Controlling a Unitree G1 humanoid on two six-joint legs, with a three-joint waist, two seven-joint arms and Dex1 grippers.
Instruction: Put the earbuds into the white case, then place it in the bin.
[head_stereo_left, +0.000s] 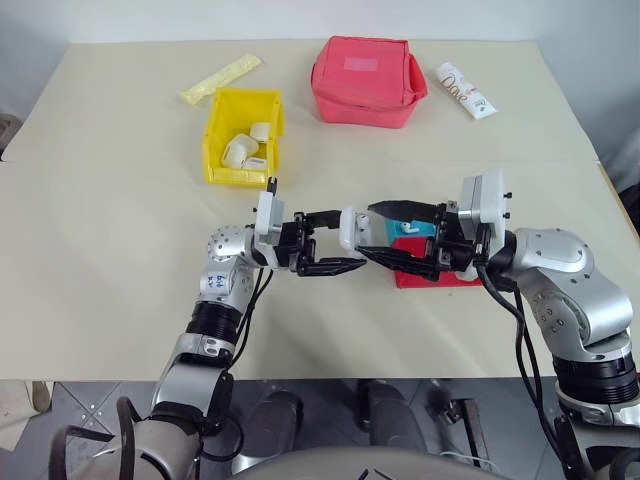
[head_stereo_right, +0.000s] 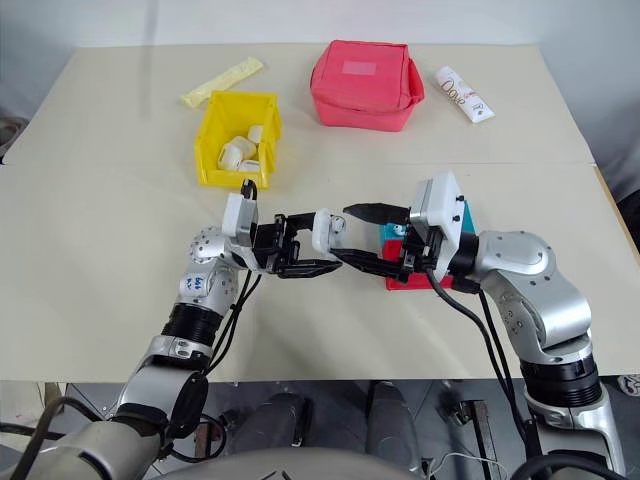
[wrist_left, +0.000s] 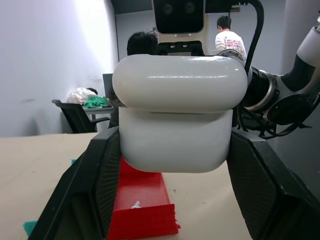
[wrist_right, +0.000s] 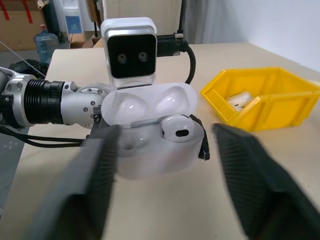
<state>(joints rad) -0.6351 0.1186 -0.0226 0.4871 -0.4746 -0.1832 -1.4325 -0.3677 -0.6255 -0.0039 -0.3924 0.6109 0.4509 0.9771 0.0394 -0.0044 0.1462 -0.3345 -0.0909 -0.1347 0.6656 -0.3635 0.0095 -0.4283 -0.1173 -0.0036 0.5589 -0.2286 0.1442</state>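
— Two tools meet over the desk (head_stereo_left: 100, 200), correct?
— Yes. My left tool (head_stereo_left: 330, 245) is clenched on the white case (wrist_left: 177, 122), lid hinged up, one earbud (wrist_right: 178, 131) sitting in its well. My right tool (head_stereo_left: 400, 240) faces it, fingers spread, nothing between them.
— And the bin (head_stereo_left: 242, 135)?
— Beyond my left tool, so I judge that arm nearer, once the second earbud (wrist_left: 135, 204) leaves the red tray (wrist_left: 142, 202)

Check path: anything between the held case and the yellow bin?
Nothing visible. The left gripper holds the white case, lid open, above bare table. The yellow bin sits farther back; only open tabletop lies between. It already holds other white cases.
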